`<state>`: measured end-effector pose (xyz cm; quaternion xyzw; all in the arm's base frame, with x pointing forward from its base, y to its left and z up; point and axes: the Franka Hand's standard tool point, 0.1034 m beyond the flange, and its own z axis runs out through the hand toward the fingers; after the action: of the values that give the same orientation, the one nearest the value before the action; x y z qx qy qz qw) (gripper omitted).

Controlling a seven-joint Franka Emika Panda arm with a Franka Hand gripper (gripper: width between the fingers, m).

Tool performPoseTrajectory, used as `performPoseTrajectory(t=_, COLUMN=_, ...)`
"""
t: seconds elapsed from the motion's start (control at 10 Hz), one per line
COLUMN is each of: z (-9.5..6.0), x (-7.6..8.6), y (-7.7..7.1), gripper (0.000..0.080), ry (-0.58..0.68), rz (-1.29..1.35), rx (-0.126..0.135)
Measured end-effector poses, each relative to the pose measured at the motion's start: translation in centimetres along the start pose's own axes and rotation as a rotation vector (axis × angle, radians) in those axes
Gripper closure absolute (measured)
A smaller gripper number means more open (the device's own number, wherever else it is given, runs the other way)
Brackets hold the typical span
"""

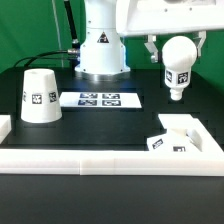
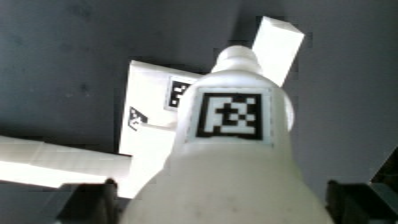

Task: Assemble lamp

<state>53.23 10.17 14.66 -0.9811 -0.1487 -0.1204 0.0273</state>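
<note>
While the gripper (image 1: 177, 50) hangs in the air at the exterior view's right, its 2 fingers (image 1: 151, 52) are clamped on the round part of the bulb (image 1: 178, 62), 1 on each side. The bulb is clear of the table (image 1: 100, 130), with its short neck pointing down and a square tag facing the camera. Below it, and nearer the camera, the blocky base (image 1: 182, 133) sits on the table just beside the white border rail (image 1: 100, 160); 2 tags show on its side. The bulb's neck and the base are apart. In the wrist view the bulb (image 2: 231, 130) fills the middle of the picture, its tag plain to read, with the base (image 2: 153, 90) seen past it. The shade (image 1: 38, 97) stands on its wide end at the exterior view's left, well apart from the bulb. Near the shade, toward the exterior view's right, the marker board (image 1: 100, 99) lies flat on the table.
</note>
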Motion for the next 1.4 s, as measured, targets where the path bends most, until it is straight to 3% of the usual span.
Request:
performPoseTrajectory(t=0.4, z=-0.6, x=3.0, y=1.9, gripper=0.0223, ry=0.023, rz=-0.082, rx=-0.009)
performPoseTrajectory(t=0.8, z=-0.2, x=2.8, y=2.4, gripper=0.0223, ry=0.101, rz=-0.085, rx=-0.037)
performPoseTrajectory(t=1.0, z=0.7, x=3.7, y=3.9, gripper=0.0223, ry=0.138, rz=-0.175, rx=-0.061)
performPoseTrajectory(t=1.2, z=1.1, x=4.9, y=4.2, gripper=0.0223, ry=0.147, rz=-0.180, rx=-0.063)
performPoseTrajectory(t=1.4, z=1.2, x=4.9, y=4.2, gripper=0.0223, ry=0.144, rz=-0.180, rx=-0.062)
